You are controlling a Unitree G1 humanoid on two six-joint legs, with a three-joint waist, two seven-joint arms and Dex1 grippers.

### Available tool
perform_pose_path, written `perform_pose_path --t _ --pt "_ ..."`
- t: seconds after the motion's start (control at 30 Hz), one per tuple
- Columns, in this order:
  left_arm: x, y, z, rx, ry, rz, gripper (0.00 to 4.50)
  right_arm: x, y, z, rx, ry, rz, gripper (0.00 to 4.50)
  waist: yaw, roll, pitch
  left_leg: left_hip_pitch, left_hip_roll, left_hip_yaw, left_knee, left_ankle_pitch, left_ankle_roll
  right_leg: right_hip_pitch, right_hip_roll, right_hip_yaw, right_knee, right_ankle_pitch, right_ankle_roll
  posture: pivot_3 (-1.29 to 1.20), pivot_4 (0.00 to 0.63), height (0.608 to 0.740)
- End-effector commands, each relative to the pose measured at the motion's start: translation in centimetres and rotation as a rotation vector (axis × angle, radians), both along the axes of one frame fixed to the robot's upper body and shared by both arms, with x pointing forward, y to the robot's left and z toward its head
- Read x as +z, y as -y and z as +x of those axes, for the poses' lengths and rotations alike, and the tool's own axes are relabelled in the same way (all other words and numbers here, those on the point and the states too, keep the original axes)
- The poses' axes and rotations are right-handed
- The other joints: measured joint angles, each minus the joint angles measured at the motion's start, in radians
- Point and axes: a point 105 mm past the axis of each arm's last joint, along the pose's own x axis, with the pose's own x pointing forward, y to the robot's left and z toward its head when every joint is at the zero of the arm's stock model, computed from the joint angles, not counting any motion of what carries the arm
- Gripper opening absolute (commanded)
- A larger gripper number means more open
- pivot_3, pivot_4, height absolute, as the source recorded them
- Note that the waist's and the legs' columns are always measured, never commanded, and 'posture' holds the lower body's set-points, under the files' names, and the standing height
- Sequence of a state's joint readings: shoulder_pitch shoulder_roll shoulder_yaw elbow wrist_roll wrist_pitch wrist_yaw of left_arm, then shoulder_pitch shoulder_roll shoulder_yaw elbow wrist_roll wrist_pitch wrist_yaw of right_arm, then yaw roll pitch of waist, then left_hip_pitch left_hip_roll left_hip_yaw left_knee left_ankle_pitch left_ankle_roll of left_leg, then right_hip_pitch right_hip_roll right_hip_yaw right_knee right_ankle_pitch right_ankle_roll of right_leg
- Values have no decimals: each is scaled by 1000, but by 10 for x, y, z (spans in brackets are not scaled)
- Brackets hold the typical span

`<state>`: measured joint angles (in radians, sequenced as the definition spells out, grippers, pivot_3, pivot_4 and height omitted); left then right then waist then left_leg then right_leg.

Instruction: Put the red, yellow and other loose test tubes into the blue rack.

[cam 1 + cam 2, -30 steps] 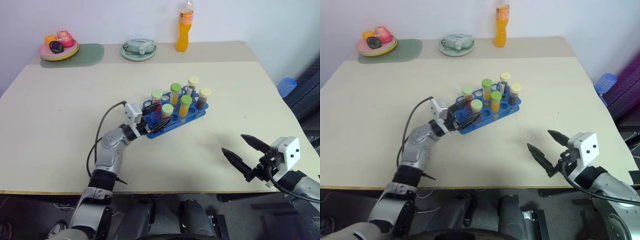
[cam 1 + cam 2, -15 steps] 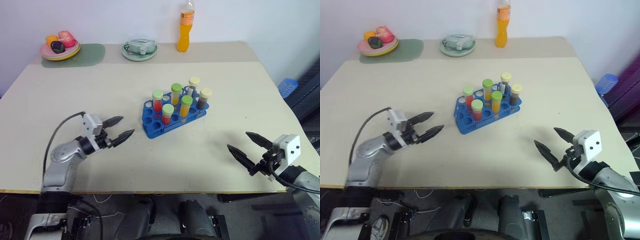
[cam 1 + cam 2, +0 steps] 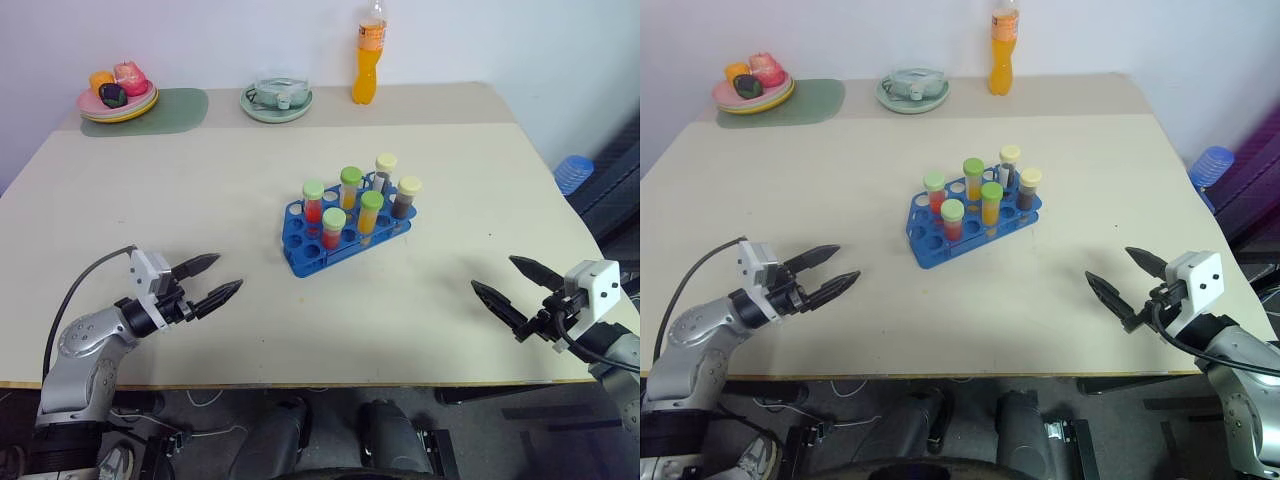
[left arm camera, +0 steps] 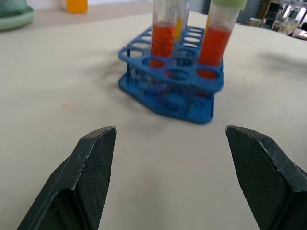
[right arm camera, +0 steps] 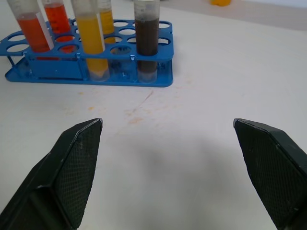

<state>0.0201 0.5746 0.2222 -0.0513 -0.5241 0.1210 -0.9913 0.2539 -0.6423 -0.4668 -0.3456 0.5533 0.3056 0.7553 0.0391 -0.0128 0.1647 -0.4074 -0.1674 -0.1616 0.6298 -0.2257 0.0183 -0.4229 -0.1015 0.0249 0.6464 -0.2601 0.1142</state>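
Both pincers spread wide and empty, low over the near edge of the tabletop [image 3: 150, 190].

Left pincer [image 3: 212, 278] held about level, aimed inward toward the blue rack [image 3: 345, 232]; right pincer [image 3: 510, 290] likewise, angled in from the opposite side; both well short of the rack. Mid-tabletop: rack holding six capped test tubes [image 3: 371, 213] upright, none lying loose. Up close from the left wrist: two red tubes at the rack's near end. From the right wrist: a yellow tube and the dark brown tube [image 5: 147, 36] standing in the front row. Farthest back along the wall: plate of toy food [image 3: 117, 102], green bowl [image 3: 277, 102], orange bottle [image 3: 368, 50].
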Motion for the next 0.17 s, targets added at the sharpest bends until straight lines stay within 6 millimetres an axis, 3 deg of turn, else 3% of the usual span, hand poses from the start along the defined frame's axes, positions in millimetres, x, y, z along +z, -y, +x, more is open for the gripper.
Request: perform_pose_path --t 0.03,0.17 --pt "12 2 -2 -2 48 -6 3727 7 0 2 6 27 -14 4500 0 0 0 0 0 0 0 0 0 0 0 0 0 0 0 0 150 740" --pt "9 3 -2 2 38 -1 3727 7 -2 2 9 26 -15 4500 0 0 0 0 0 0 0 0 0 0 0 0 0 0 0 0 150 740"
